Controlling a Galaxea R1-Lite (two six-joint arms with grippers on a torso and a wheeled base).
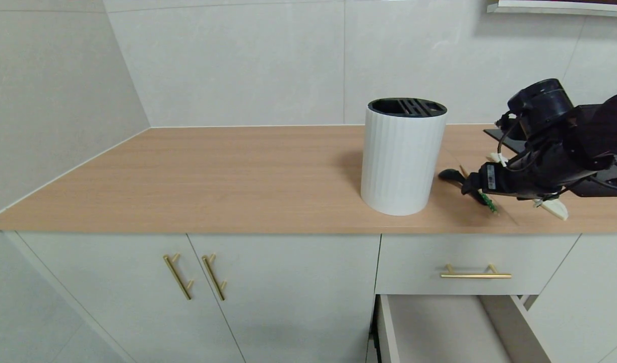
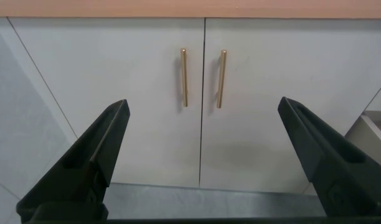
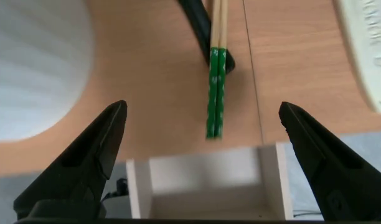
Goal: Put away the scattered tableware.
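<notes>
Chopsticks [image 3: 216, 93] with green ends lie side by side on the countertop [image 1: 238, 176], their tips just short of its front edge, above a closed drawer [image 1: 419, 262] and a lower drawer [image 1: 439, 322] pulled open. Lower down, the left gripper [image 2: 203, 106] faces the cabinet doors [image 2: 147, 124] with its fingers spread wide and nothing between them. The right gripper [image 3: 203, 111] hangs over the chopsticks, also spread wide, holding nothing and apart from them. The chopsticks cross a black utensil [image 1: 450, 175], and a white utensil [image 1: 553, 207] lies near the edge to the right. Just left stands a white ribbed holder [image 1: 402, 166], with bare countertop beyond it. A black tray [image 1: 502, 137] sits farther back, near the tiled wall [image 1: 238, 65].
</notes>
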